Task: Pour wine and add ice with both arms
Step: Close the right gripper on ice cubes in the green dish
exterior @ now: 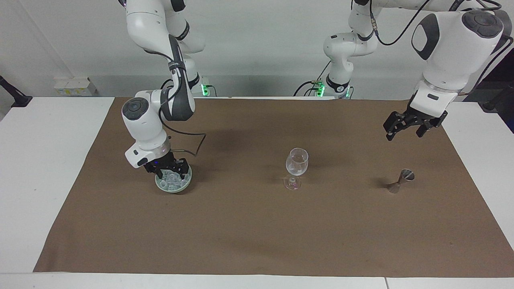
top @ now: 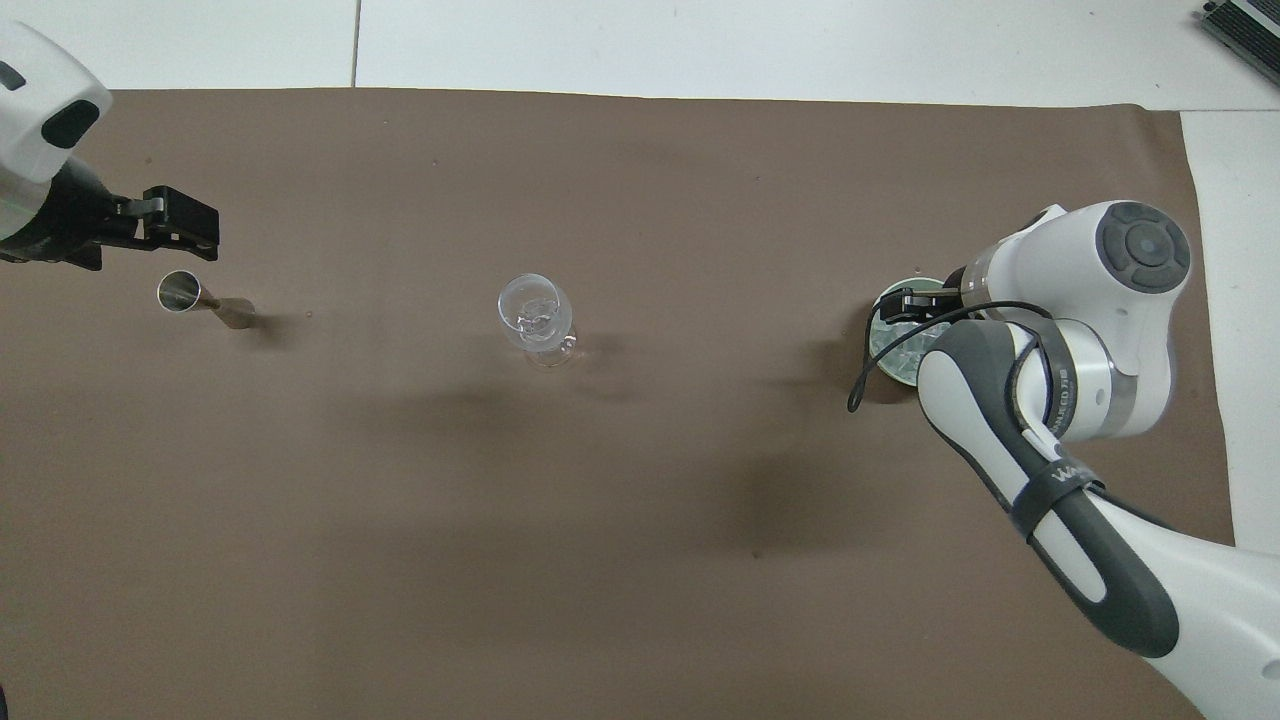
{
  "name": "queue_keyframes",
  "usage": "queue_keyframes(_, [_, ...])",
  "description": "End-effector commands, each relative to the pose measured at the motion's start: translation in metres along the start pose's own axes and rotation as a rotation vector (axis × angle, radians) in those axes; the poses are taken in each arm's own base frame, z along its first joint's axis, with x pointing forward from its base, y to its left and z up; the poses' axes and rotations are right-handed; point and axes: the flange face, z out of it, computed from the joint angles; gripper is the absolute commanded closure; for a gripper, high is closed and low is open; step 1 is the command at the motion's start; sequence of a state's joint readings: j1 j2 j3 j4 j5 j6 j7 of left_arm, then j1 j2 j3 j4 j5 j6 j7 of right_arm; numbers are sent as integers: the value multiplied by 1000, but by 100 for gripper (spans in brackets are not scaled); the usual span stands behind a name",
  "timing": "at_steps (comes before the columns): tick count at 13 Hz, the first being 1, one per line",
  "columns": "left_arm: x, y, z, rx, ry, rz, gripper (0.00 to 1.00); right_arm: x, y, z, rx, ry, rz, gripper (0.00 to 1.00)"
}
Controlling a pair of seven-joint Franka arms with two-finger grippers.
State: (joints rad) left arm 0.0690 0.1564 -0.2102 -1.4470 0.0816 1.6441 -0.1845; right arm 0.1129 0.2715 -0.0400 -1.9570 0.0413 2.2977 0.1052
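A pale green bowl (exterior: 174, 187) holding the ice (exterior: 172, 179) stands toward the right arm's end of the table. My right gripper (exterior: 171, 173) is down in the bowl, its fingers apart on either side of the heap of ice. In the overhead view the right arm covers most of the bowl (top: 879, 335). A clear stemmed glass (exterior: 297, 162) (top: 535, 314) stands upright mid-table. A small metal jigger (exterior: 402, 180) (top: 199, 297) sits toward the left arm's end. My left gripper (exterior: 404, 129) (top: 200, 216) hangs open in the air over the mat beside the jigger, holding nothing.
A brown mat (exterior: 257, 233) covers most of the white table (exterior: 44, 168). The right arm's black cable (exterior: 188, 151) loops over the mat just by the bowl. A small white box (exterior: 75, 86) sits at the table's edge near the right arm's base.
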Motion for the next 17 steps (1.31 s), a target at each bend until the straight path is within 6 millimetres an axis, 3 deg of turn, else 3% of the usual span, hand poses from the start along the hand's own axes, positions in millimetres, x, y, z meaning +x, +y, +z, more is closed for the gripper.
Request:
queue_keyframes(1, [1, -2, -3, 6, -11, -16, 0, -10, 2, -1, 17, 4, 19, 24])
queue_keyframes(6, [-1, 3, 1, -30, -43, -7, 0, -10, 3, -1, 18, 3, 23, 44])
queue_keyframes(9, [-6, 2, -13, -20, -20, 20, 0, -11, 7, 0, 16, -8, 28, 44])
queue_keyframes(17, [-3, -5, -8, -33, -24, 46, 0, -14, 10, 1, 16, -5, 25, 43])
